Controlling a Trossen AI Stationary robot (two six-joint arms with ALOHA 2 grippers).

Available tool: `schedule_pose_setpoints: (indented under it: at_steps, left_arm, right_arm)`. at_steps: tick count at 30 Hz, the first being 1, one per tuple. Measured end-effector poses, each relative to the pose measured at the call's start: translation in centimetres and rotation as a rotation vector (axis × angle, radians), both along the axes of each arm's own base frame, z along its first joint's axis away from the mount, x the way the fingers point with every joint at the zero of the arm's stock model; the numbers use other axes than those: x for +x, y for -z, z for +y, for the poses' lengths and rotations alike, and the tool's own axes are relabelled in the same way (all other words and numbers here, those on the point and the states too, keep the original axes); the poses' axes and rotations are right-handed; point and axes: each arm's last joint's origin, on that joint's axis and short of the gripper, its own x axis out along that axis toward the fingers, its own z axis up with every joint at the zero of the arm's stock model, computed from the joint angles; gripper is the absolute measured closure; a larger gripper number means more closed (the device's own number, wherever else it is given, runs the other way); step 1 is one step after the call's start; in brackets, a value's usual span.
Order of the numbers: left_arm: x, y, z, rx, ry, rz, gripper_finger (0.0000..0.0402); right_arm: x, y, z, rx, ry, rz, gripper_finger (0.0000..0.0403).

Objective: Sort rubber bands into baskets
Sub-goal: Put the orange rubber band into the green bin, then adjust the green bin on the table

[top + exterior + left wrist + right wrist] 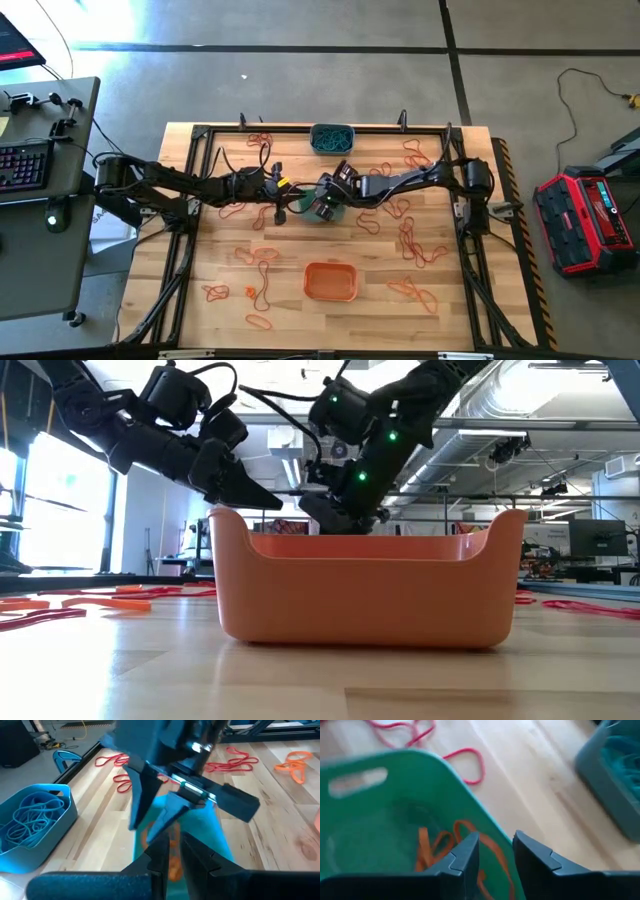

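Over the teal-green basket [395, 815], mid-table, my right gripper [495, 855] hangs with its fingers parted and empty; orange rubber bands [450, 845] lie tangled in that tub, partly hidden by my fingers. My left gripper [172, 852] sits just beside it, fingers nearly together, and what they pinch I can't tell. Three smooth plastic baskets: orange basket [331, 281] nearest, teal-green in the middle, grey-blue basket [331, 138] far, full of blue loops. Red and orange bands [415, 240] litter the wooden table [200, 250].

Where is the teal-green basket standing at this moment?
In the high view the teal-green basket stands near the table's middle, under both grippers, between the grey-blue basket at the far edge and the orange basket nearer the front.
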Motion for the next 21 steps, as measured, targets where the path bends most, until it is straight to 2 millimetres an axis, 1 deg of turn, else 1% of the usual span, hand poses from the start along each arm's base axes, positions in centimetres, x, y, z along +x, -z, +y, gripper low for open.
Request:
schedule_pose_setpoints:
  at_steps: [4, 8, 10, 13, 16, 21]
  left_arm:
    - [0.0, -0.1, 0.0, 0.018, 0.005, 0.0, 0.0367]
    - [0.0, -0.1, 0.0, 0.025, 0.007, 0.001, 0.0367]
    - [0.0, 0.0, 0.0, 0.026, 0.008, 0.006, 0.0367]
    - [-0.1, 0.1, 0.0, 0.024, 0.008, 0.014, 0.0367]
    - [-0.1, 0.3, 0.0, 0.015, 0.007, 0.035, 0.0367]
    - [-0.2, 0.5, 0.0, 0.006, 0.005, 0.061, 0.0367]
  right_arm:
    - [0.2, -0.9, 0.3, -0.044, 0.013, 0.043, 0.0292]
    - [0.3, -1.6, 0.9, -0.055, -0.018, 0.093, 0.0292]
    - [0.3, -1.8, 1.3, -0.02, -0.077, 0.127, 0.0293]
    - [0.3, -1.9, 1.4, 0.077, -0.222, 0.158, 0.0301]
    - [0.0, -1.5, 0.7, 0.065, -0.278, 0.199, 0.0326]
    - [-0.6, -1.2, -2.0, 0.048, -0.212, 0.236, 0.039]
